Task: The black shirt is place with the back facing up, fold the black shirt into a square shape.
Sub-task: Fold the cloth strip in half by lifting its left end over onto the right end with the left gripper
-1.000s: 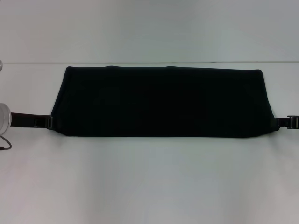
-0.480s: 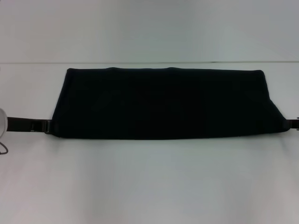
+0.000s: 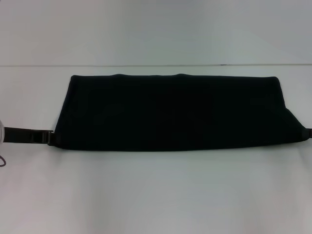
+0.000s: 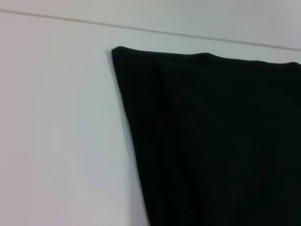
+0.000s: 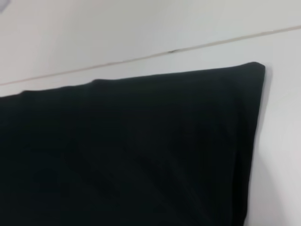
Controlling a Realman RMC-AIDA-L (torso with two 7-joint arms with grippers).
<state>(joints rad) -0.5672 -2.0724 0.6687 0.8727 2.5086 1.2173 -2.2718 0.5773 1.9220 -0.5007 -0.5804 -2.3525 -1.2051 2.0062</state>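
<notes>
The black shirt (image 3: 170, 112) lies folded into a long, wide band across the white table. My left gripper (image 3: 51, 137) sits low at the band's near left corner, shut on the cloth. At the picture's right edge only a sliver of my right gripper (image 3: 308, 133) shows, at the stretched near right corner and holding it. The left wrist view shows the black shirt (image 4: 211, 141) with its far left corner. The right wrist view shows the black shirt (image 5: 131, 150) with its far right corner. Neither wrist view shows fingers.
The white table (image 3: 156, 195) stretches in front of the shirt. A thin seam line (image 3: 156, 65) runs across just behind the shirt's far edge. A silver wrist part and a thin cable (image 3: 2, 160) show at the left edge.
The shirt's near edge has slid toward me, and its near right corner has stretched outward. Both grippers have moved nearer and outward with the corners, the right one almost out of view.
</notes>
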